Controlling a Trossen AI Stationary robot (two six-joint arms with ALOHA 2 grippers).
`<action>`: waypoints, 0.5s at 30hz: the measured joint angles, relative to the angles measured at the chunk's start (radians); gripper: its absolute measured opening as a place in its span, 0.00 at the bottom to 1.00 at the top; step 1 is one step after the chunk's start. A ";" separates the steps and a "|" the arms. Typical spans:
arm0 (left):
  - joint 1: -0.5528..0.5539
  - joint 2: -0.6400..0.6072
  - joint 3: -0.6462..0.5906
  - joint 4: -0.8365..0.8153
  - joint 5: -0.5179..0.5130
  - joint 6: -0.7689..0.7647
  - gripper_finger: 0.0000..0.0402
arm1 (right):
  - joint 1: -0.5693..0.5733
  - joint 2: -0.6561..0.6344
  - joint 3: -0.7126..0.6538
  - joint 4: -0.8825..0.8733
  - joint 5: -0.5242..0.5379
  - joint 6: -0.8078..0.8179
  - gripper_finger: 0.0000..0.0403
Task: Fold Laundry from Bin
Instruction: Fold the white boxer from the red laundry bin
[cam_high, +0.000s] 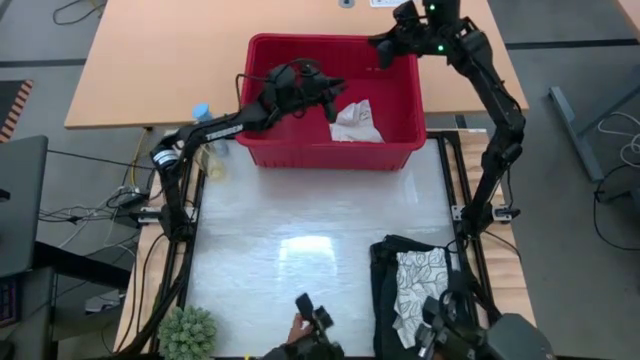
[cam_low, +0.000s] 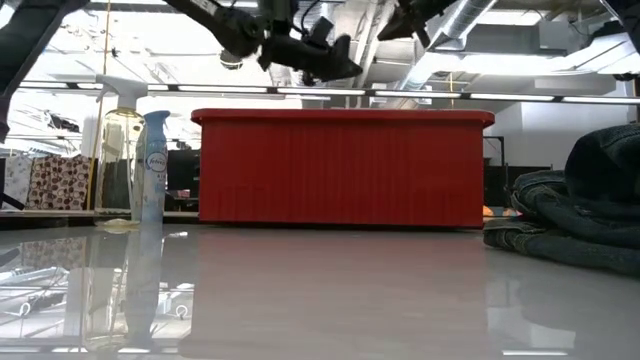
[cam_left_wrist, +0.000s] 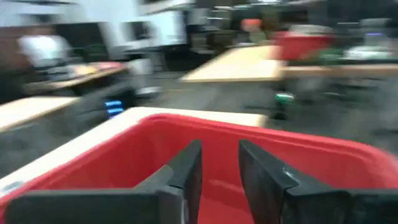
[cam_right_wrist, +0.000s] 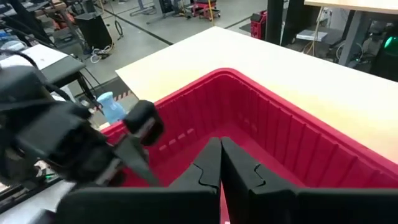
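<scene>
We see the left end effector (cam_high: 335, 103) over the red bin (cam_high: 405, 125), fingers (cam_left_wrist: 186, 177) slightly parted and empty. The right end effector (cam_right_wrist: 220, 165), clenched on nothing, hovers at the bin's far corner. A whitish cloth (cam_high: 356, 123) lies inside, hidden behind the wall in the low view. The dark garment (cam_high: 385, 300) and leaf-patterned cloth (cam_high: 418, 280) rest on the tabletop (cam_high: 300, 230), partly cut off.

The bin (cam_high: 300, 150) was bright red, a whitish cloth (cam_high: 357, 122) inside it. A white-grey leaf-patterned cloth (cam_high: 420, 280) lay on a dark blackish-blue garment (cam_high: 388, 258). The table (cam_high: 300, 230) was glossy white, the arms black.
</scene>
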 joint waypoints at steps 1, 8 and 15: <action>0.000 0.018 0.013 0.021 -0.078 -0.002 0.25 | 0.000 0.000 0.006 -0.010 0.000 0.000 0.08; 0.014 0.260 0.260 0.019 -0.252 -0.023 0.27 | 0.000 0.000 0.015 -0.083 0.000 -0.002 0.08; 0.004 0.540 0.656 -0.329 -0.215 -0.066 0.27 | 0.004 0.000 0.015 -0.169 -0.001 -0.028 0.08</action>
